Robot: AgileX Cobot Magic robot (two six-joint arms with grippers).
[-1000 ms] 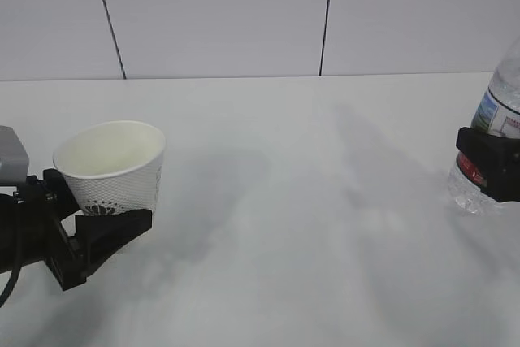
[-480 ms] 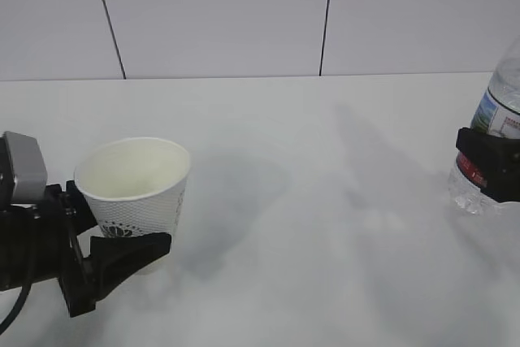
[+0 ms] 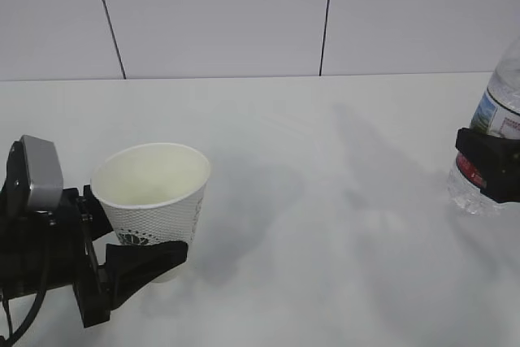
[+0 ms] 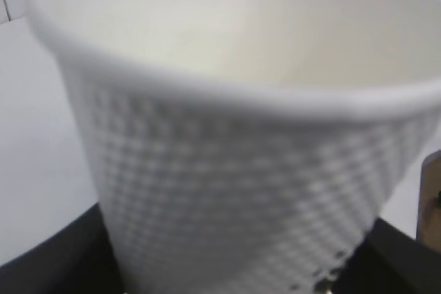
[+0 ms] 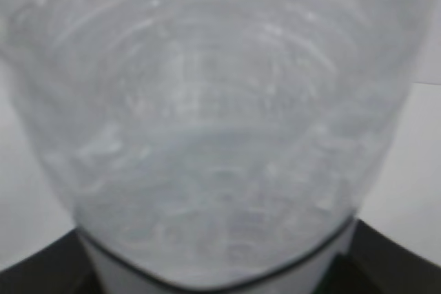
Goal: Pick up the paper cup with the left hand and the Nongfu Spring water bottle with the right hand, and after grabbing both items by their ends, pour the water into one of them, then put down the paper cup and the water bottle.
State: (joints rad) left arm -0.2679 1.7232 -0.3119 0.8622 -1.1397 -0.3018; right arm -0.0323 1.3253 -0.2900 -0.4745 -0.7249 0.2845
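The white paper cup [image 3: 154, 193] stands mouth up at the lower left, slightly tilted, and its inside looks empty. My left gripper [image 3: 138, 240] is shut on the cup's lower end, one black finger [image 3: 150, 259] in front of it. In the left wrist view the cup [image 4: 227, 170] fills the frame between dark fingers. At the right edge the Nongfu Spring water bottle [image 3: 497, 123] stands upright, cut off by the frame. My right gripper [image 3: 487, 166] is shut round its lower half, over the label. The bottle's clear wall [image 5: 213, 122] fills the right wrist view. I cannot make out the water.
A white table [image 3: 325, 225] spreads between the two arms, with soft shadows on it. Behind it rises a pale panelled wall [image 3: 219, 14] with two dark seams. The table's far edge meets the wall.
My left gripper has carried the paper cup to the right and nearer the camera, lower in the view. The right gripper and the bottle have stayed still.
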